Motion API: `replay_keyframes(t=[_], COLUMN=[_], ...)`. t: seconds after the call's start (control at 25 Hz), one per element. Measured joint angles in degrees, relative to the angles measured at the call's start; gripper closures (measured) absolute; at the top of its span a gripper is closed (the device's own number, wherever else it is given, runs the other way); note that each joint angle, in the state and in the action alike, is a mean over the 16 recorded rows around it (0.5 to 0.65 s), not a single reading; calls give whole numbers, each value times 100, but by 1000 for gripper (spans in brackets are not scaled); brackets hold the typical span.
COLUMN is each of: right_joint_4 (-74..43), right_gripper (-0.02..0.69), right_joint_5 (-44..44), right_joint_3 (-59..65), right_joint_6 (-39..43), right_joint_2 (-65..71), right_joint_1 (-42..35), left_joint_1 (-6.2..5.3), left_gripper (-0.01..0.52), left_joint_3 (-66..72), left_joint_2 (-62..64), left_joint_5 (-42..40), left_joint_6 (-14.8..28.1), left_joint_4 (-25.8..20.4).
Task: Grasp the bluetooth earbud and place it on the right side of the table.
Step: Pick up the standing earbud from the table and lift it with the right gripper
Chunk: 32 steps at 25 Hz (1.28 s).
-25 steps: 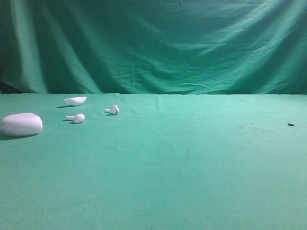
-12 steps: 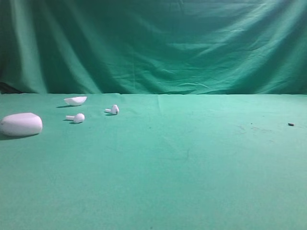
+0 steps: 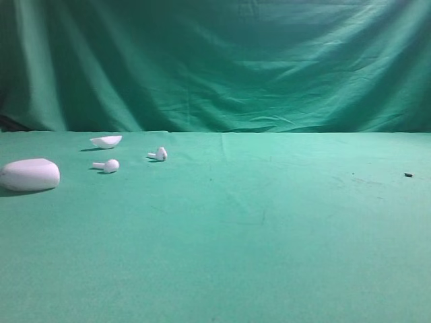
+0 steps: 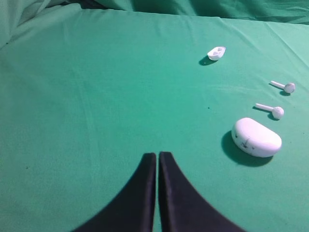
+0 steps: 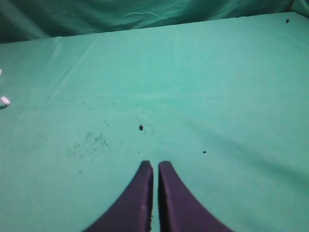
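Observation:
Two small white bluetooth earbuds lie on the green table (image 3: 256, 256) at the far left: one (image 3: 108, 165) nearer, one (image 3: 159, 154) a little farther right. In the left wrist view they lie at the right, one earbud (image 4: 273, 110) above the case and the other earbud (image 4: 285, 86) beyond it. My left gripper (image 4: 157, 155) is shut and empty, well short of them. My right gripper (image 5: 155, 165) is shut and empty over bare cloth. Neither gripper shows in the exterior view.
A large white oval case (image 3: 29, 175) lies at the left edge, also in the left wrist view (image 4: 256, 137). A white shallow shell (image 3: 106, 141) lies behind the earbuds, also in the left wrist view (image 4: 216, 52). A small dark speck (image 3: 408, 175) sits at the far right.

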Motion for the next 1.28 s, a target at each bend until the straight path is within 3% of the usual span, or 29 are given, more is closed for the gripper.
replay_keyframes(t=[0.4,0.68,0.92,1.28], right_joint_4=[192,493,730,1028], right_gripper=[665,665,665,665], right_joint_5=[-1135,-1428,-576,1370], right_joint_3=[-80,-867,-2048,-4146], right_joint_6=[42,34,-185,-1241], right_joint_2=[53,824,2271,5224], right_joint_1=[-3,-3,-3,291], left_joint_1=[0,0,0,0], left_gripper=[514,514,514,514], left_joint_3=[0,0,0,0], left_joint_2=[0,0,0,0], left_joint_5=[0,0,0,0], left_joint_6=[0,0,0,0], left_joint_4=[0,0,0,0])
